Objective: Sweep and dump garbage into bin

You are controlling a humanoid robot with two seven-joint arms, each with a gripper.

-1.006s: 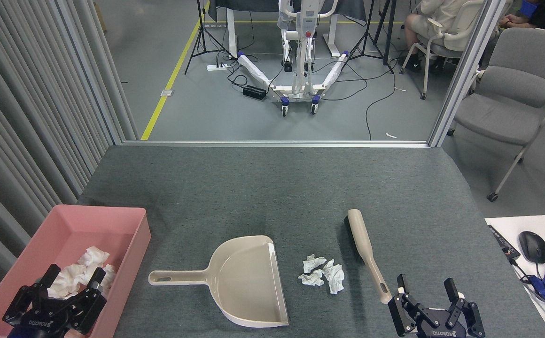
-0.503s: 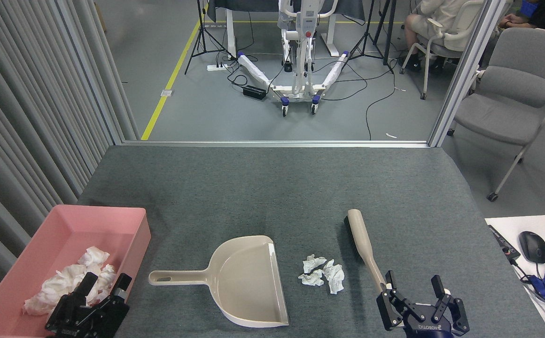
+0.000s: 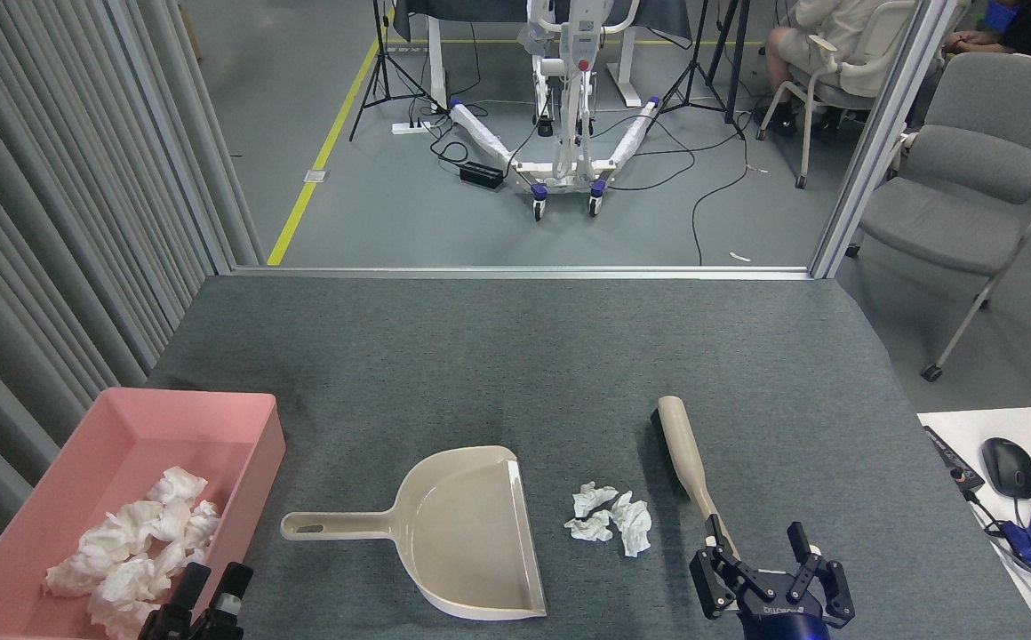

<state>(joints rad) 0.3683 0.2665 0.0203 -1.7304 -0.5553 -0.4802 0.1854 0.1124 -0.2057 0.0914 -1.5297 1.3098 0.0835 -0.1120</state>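
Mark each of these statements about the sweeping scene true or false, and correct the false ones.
1. The dustpan has tissue wads in its pan. False: the pan is empty; three wads lie on the mat to its right.
2. The pink bin already holds tissue wads. True.
3. The brush lies on the mat, right of the loose wads. True.
4. The right gripper is shut on the dustpan's handle. False: it is open, at the near end of the brush handle, not gripping it.
5. The dustpan's handle points toward the bin. True.
6. The left gripper holds a wad. False: it holds nothing and sits at the bottom edge, beside the bin.
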